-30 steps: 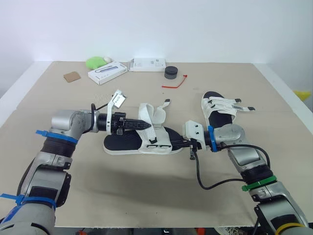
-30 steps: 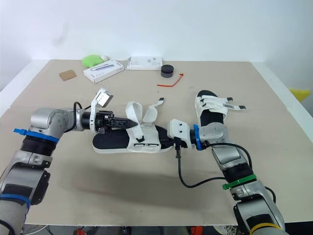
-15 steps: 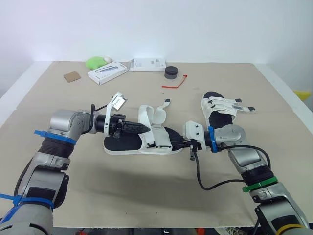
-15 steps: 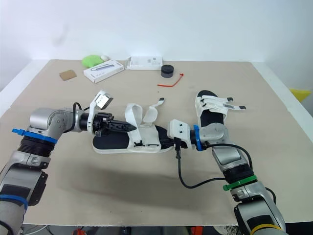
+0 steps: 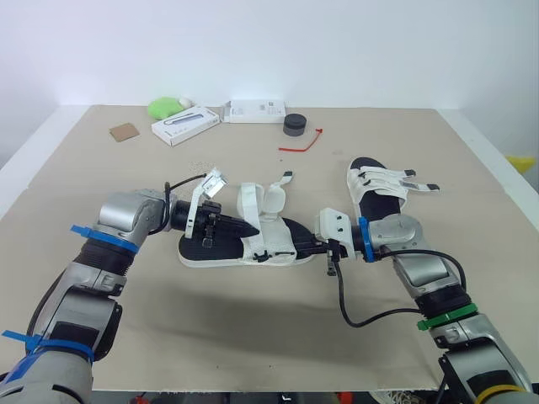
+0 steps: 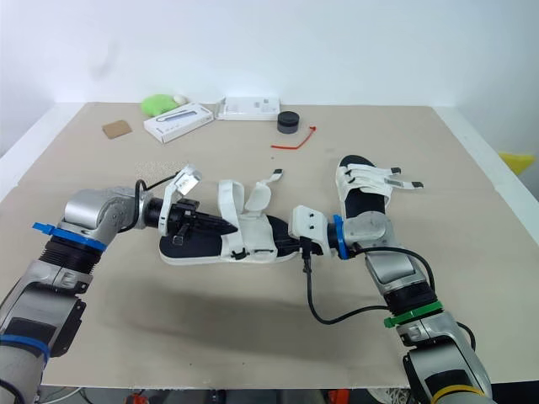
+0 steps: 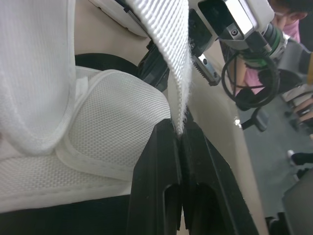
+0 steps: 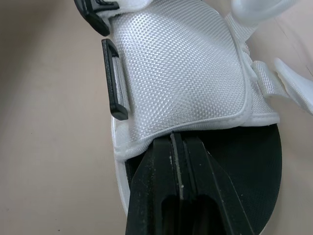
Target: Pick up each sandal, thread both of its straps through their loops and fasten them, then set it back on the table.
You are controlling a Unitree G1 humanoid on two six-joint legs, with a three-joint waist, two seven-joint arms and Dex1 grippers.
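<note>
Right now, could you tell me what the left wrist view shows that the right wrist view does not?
The left wrist view has the left gripper shut on a white strap, with a person beyond. The right wrist view has the black loop and the black footbed by the shut right gripper. Both show the sandal's white mesh upper.

No lettering, label or number can be read.
</note>
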